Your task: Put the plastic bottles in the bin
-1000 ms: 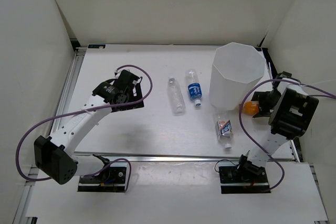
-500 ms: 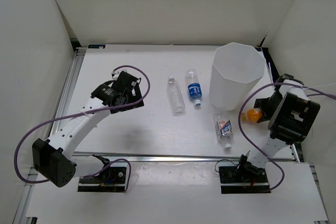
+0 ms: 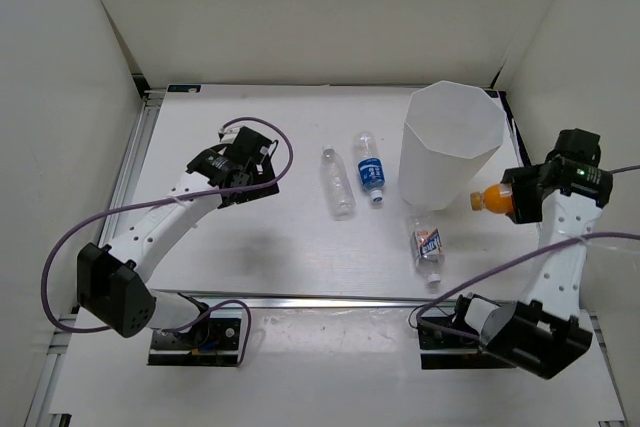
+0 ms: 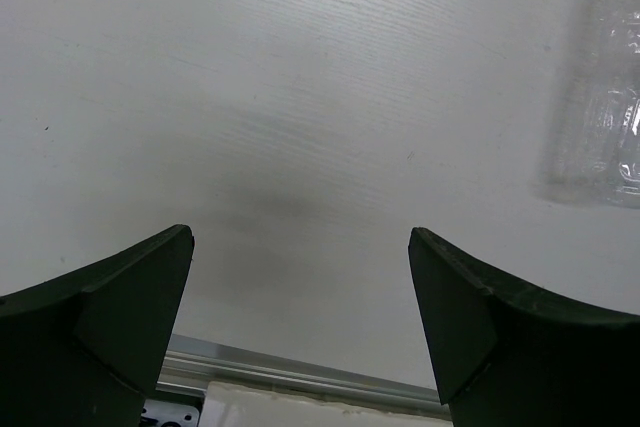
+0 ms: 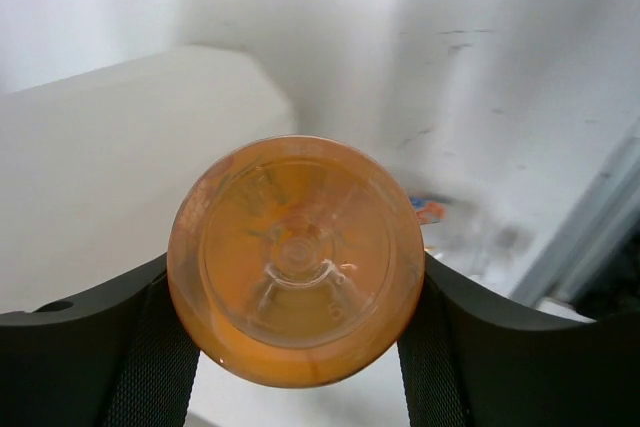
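My right gripper (image 3: 512, 199) is shut on the orange bottle (image 3: 492, 199) and holds it in the air just right of the bin (image 3: 452, 147), a tall white container with an octagonal rim. In the right wrist view the bottle's round base (image 5: 296, 259) fills the space between my fingers, with the bin's wall (image 5: 120, 157) to the left. The plain clear bottle (image 3: 336, 183), the blue-label bottle (image 3: 370, 169) and the red-white-blue label bottle (image 3: 428, 247) lie on the table. My left gripper (image 3: 262, 169) is open and empty, left of the clear bottle (image 4: 600, 87).
White walls close in the table on the left, back and right. A metal rail (image 3: 330, 297) runs along the table's near edge. Purple cables loop off both arms.
My right arm has risen and swung back, lifting the orange bottle higher beside the bin. My left gripper has moved a little.
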`<move>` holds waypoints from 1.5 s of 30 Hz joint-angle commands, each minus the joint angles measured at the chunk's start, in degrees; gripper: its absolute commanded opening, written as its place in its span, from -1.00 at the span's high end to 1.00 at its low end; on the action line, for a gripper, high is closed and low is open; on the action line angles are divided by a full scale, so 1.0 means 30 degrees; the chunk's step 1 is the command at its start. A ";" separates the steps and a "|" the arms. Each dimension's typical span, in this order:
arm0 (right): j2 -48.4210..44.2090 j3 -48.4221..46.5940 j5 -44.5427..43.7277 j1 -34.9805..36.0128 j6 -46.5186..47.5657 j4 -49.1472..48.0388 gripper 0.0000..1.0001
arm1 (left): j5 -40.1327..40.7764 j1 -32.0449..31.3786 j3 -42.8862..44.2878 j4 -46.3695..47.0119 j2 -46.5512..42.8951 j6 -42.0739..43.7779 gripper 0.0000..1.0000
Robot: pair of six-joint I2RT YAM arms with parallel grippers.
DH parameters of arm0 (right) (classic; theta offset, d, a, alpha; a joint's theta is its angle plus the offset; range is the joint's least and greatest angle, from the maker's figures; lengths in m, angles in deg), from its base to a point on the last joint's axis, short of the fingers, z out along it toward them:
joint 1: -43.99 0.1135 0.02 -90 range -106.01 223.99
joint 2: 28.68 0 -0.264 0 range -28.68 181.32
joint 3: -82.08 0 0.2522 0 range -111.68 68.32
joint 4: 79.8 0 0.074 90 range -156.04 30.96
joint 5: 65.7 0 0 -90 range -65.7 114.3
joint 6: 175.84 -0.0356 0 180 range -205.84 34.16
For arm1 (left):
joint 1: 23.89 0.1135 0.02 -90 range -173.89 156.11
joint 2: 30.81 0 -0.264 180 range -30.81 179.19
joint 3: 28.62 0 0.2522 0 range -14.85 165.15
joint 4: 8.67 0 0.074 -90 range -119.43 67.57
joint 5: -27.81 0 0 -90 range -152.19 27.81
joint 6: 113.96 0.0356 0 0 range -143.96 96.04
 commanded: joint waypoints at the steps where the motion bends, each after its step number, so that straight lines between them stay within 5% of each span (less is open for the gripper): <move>1: -0.2005 -0.2767 0.1024 -0.0015 -0.0936 -0.0294 0.88 | -0.0003 0.0066 0.0845 0.0285 -0.0683 0.0034 -1.00; 7: -0.1014 -0.8970 0.2254 0.0159 0.0324 0.0026 0.88 | -0.0498 0.0066 0.0291 0.0693 -0.1271 0.0209 -1.00; 10: -0.0780 -0.9074 0.4069 0.0628 0.1142 -0.3331 0.88 | -0.0765 0.0066 0.0289 0.0695 -0.1271 0.0385 -1.00; 14: 0.1264 -0.9448 0.3290 0.2617 0.2162 -0.6826 0.61 | -0.0765 0.0066 0.0463 0.0695 -0.0600 0.0004 -1.00; 18: 0.5660 -1.3254 0.1591 0.4933 0.3547 -0.5839 0.46 | -0.0237 0.0066 0.1750 0.0695 0.0335 0.0004 -1.00; 23: 0.7245 -1.4286 0.0883 0.6721 0.4629 -0.5657 -0.22 | -0.0672 0.0971 0.3800 0.0695 0.1860 -0.0228 -1.00; 27: 0.7629 -1.4025 0.0384 0.7485 0.4631 -0.3903 -0.96 | -0.2374 0.1560 0.6403 0.0519 0.3822 -0.0638 -1.00; 31: 0.6752 -1.3847 -0.0554 0.8159 0.4631 -0.3460 -1.00 | -0.3777 0.1560 0.8162 0.0724 0.5668 -0.0816 -1.00; 39: 0.4175 -1.4611 0.0380 0.7720 0.5391 -0.3460 -1.00 | -1.1709 0.1007 1.2941 0.0926 1.1879 0.0939 -1.00; 45: 0.2765 -1.3437 0.1669 0.6814 0.5393 -0.3665 -1.00 | -1.2659 0.0036 1.7659 -0.0094 1.6064 0.0942 -1.00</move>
